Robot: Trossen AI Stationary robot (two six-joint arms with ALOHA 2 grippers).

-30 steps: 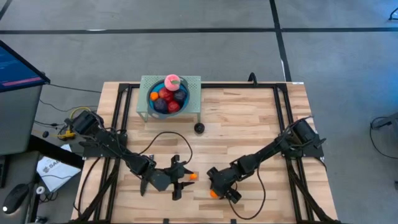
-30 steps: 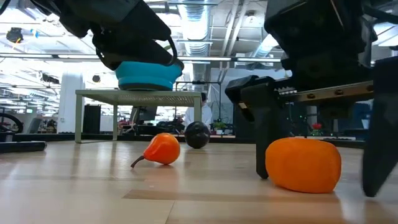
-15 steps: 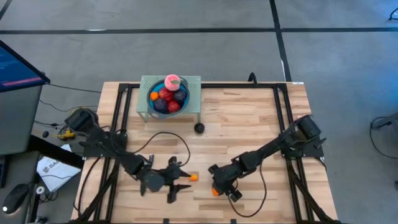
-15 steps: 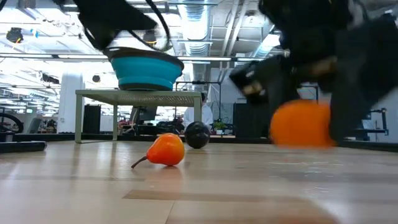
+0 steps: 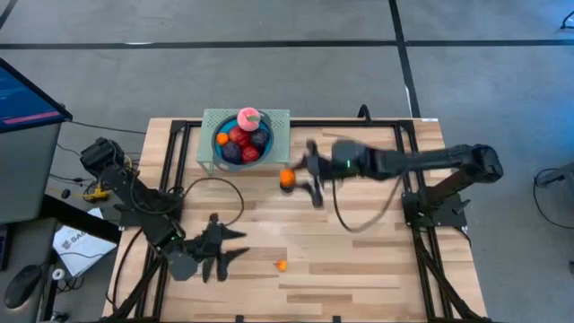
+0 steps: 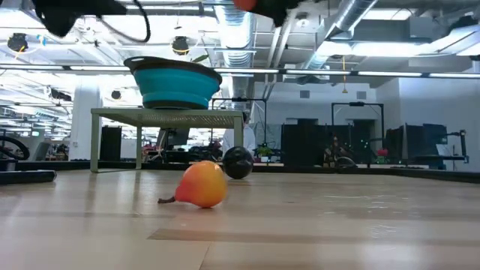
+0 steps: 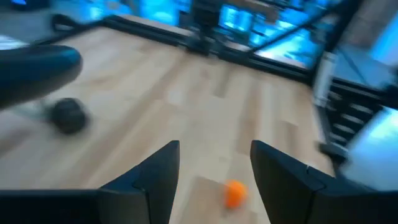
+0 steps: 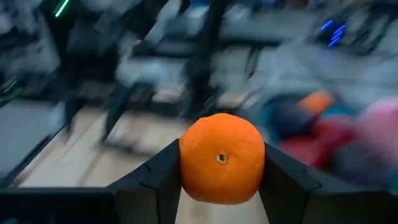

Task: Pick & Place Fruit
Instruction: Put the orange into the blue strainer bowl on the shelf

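My right gripper hangs high over the table's far middle, shut on an orange, just right of the blue bowl. The bowl stands on a green stand and holds red, dark purple, orange and pink fruit. A small orange fruit lies on its side on the wood near the front. My left gripper is open, a little to that fruit's left; in its wrist view the fruit shows ahead of the fingers. A dark ball rests on the table by the stand. My right gripper pinches the orange by its two opposite sides between the two fingers. The fingers reach about level from the table's right side. The orange is lifted well clear of the table, its stem dimple facing the wrist camera.
A black frame runs round the tabletop's edges. A cable loops over the wood by the left arm. Bare wood lies between the stand and the small fruit. A monitor stands off the table's left.
My right gripper has risen with the orange from the table's near middle and swung toward the far edge and the bowl; the orange is now lifted clear. My left gripper has drawn back to the left and risen a little, away from the small orange fruit.
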